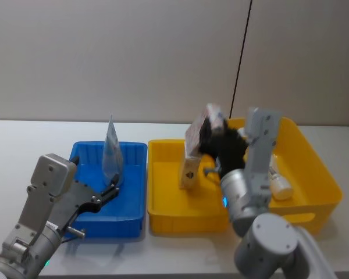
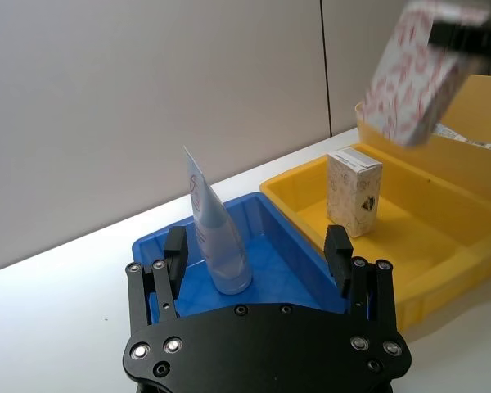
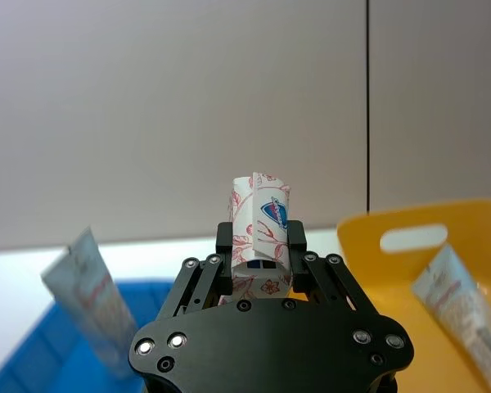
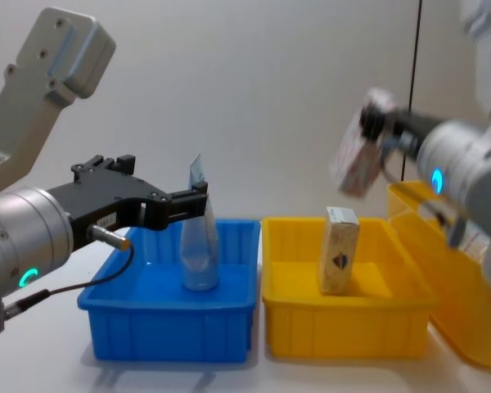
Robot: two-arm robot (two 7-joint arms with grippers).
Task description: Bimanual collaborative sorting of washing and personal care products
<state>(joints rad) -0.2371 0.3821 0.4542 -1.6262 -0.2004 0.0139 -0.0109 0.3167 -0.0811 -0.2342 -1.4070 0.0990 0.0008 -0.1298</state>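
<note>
A: Over the small yellow tray (image 1: 163, 218) you have the right tool (image 4: 368, 123) raised, clamped on a white carton with red floral print (image 3: 260, 237). That carton (image 4: 356, 168) hangs tilted in the air, clear of everything below.

B: And under it?

A: A cream carton (image 4: 338, 262) stands upright inside the same yellow tray, well below the held one. From the head camera you can see it near the tray's back half, beside the right arm.

B: Left side?

A: Your left tool (image 2: 258, 250) sits low at the blue tray (image 4: 164, 327), its fingers (image 2: 174, 252) spread wide and gripping nothing. A pale tube (image 2: 213, 237) stands on its cap in the blue tray, crimped end up, between and just beyond the spread fingers. Whether either finger touches it, you cannot tell from these views.

B: Layout on the bench?

A: Blue tray on the left and yellow tray on the right, side by side with walls nearly touching, both on the white bench (image 1: 23, 139). A large yellow basket (image 1: 320, 174) sits to the right of the yellow tray. Inside the basket lies another tube (image 3: 462, 315), and the head camera shows a white capped item (image 1: 279, 185) on its floor.
</note>
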